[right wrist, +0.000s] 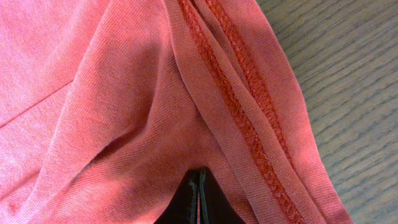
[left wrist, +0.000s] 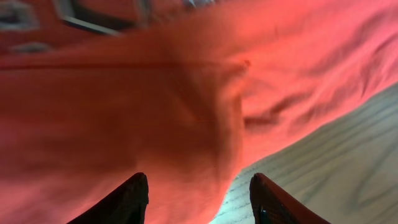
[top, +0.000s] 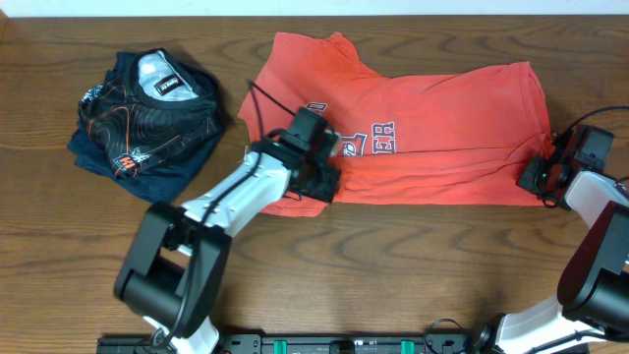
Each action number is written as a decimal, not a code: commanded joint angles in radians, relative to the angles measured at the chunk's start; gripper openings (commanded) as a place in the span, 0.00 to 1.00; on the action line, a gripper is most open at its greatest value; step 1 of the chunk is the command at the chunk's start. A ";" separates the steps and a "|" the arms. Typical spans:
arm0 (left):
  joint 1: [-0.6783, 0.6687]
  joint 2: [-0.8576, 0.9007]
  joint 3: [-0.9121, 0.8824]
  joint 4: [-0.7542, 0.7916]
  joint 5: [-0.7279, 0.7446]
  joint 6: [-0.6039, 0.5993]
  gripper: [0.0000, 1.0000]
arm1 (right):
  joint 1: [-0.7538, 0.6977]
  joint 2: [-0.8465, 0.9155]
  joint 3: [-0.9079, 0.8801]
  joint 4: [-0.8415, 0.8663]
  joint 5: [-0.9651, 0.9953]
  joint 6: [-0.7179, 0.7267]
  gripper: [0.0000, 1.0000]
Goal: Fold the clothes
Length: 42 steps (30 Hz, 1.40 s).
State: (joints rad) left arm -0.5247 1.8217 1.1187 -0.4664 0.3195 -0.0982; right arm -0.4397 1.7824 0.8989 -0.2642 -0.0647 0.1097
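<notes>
Coral-red short-sleeved cotton T-shirt (top: 442, 128) lies crumpled across the upper middle and right of the brown wood-grain surface (top: 413, 265), with both arms at it.

Left end effector (top: 319, 162) sits at the shirt's lower left edge, beside the white-outlined chest letters "ER". In the left wrist view its fingers (left wrist: 134, 199) stand wide apart over a bunched ridge of the red cloth (left wrist: 155, 93), gripping nothing, with bare wood to the right. Right end effector (top: 539, 177) is at the lower right corner of the shirt. In the right wrist view its tips (right wrist: 199, 199) are pressed together, pinching the fabric (right wrist: 93, 93) just beside the double-stitched hem. Wrinkles fan out from the pinch. Dark navy garment with orange contour-line print (top: 147, 113) lies heaped at upper left, well apart from the shirt.
</notes>
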 commanded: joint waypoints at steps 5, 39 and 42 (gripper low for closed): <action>-0.037 0.064 -0.004 0.005 -0.078 0.047 0.55 | 0.009 0.069 -0.030 -0.017 -0.007 0.002 0.05; 0.023 -0.012 0.043 0.343 -0.291 0.080 0.10 | 0.009 0.069 -0.029 -0.017 -0.007 0.002 0.06; 0.033 -0.012 0.043 0.387 -0.291 0.082 0.10 | 0.009 0.069 -0.030 -0.016 -0.007 0.002 0.06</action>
State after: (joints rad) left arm -0.5045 1.8267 1.1362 -0.1009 0.0448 -0.0277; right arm -0.4397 1.7832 0.9001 -0.2649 -0.0715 0.1101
